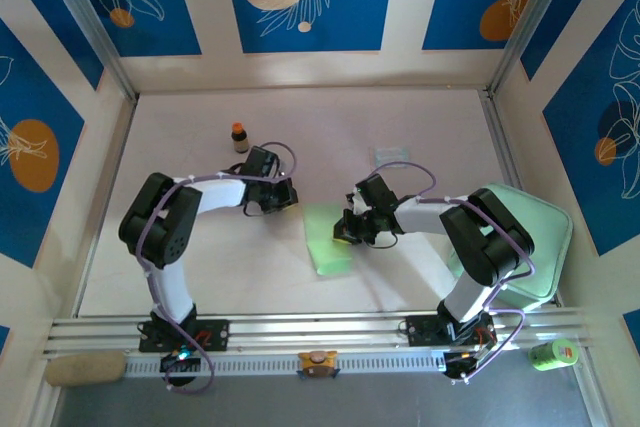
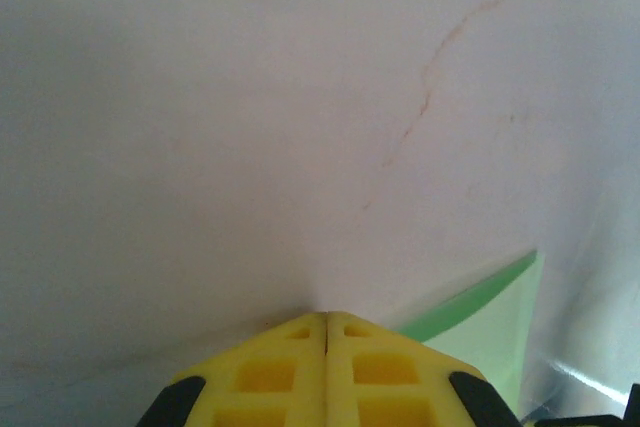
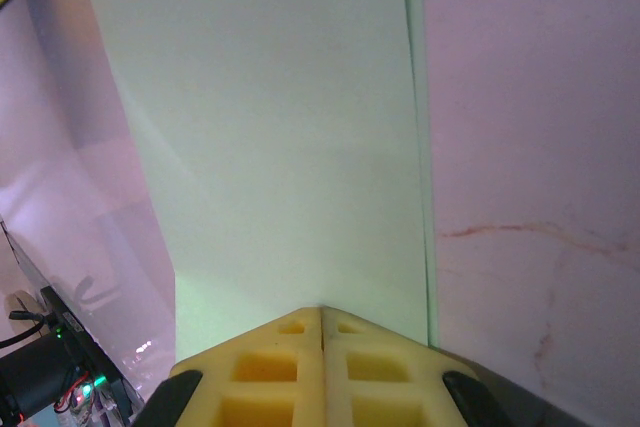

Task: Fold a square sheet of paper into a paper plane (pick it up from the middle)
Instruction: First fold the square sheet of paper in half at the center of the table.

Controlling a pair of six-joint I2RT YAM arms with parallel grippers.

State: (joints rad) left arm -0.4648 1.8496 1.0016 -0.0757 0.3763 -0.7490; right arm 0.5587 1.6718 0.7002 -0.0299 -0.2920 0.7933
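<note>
**Two clenched pincers, one green sheet**

The pale desk (image 1: 400,117) carries two arms and four loose things. The largest is one mint green tray (image 1: 548,237) at the right edge, partly under the right arm. Next is one pale green sheet of paper (image 1: 325,247), lying folded over at mid-desk between the two pincers. From above it looks longer than wide, and the right wrist view shows a second edge along one side.

The left pincer (image 1: 288,197) is clenched on nothing, its tip over bare desk just beside the sheet's corner. The right pincer (image 3: 321,312) is likewise clenched and empty, its tip over the sheet.

Farther back lie one clear packet (image 1: 393,154) and one brown bottle (image 1: 239,137) with an orange cap. Off the desk's near right corner stands one green can (image 1: 553,352), its label too small to read.
</note>
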